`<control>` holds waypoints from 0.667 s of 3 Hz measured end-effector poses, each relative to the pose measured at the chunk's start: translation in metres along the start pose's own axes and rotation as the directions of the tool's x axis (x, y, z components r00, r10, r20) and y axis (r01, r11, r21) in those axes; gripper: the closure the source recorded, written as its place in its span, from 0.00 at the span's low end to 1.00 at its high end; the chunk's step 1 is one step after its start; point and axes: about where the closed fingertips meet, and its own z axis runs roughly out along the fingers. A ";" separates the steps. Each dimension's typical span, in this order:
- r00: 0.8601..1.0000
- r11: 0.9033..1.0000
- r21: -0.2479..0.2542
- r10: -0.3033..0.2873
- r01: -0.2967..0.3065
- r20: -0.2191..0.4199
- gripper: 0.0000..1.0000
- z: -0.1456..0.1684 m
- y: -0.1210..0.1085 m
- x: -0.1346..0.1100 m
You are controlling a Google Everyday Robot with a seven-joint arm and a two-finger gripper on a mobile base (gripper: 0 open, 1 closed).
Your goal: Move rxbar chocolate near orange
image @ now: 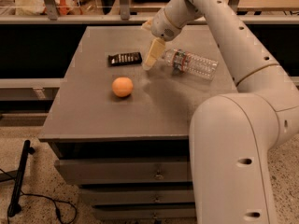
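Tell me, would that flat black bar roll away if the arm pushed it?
Probably not: the rxbar chocolate lies flat on the table, so it should slide rather than roll. Its thin wrapper may be slippery. The gripper hangs beside it; the round orange would likely roll if bumped.

The rxbar chocolate point(124, 58) was black with rows of white lettering. The orange point(122, 87) was a plain, even orange. The table point(93, 120) top was matte grey, and its drawers were a darker grey. The gripper point(148, 64) was pale cream and hung just right of the bar, left of the water bottle point(191, 63) — clear, with what seemed a reddish label band. The arm point(224, 27) was off-white with small dark holes. The floor point(42, 195) was speckled beige — a black cable point(18, 181) lay on it.
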 end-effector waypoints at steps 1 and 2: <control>0.998 0.998 -0.046 0.047 -0.045 0.043 0.00 0.008 0.005 0.000; 0.996 0.993 -0.088 0.082 -0.080 0.020 0.00 0.014 0.010 -0.001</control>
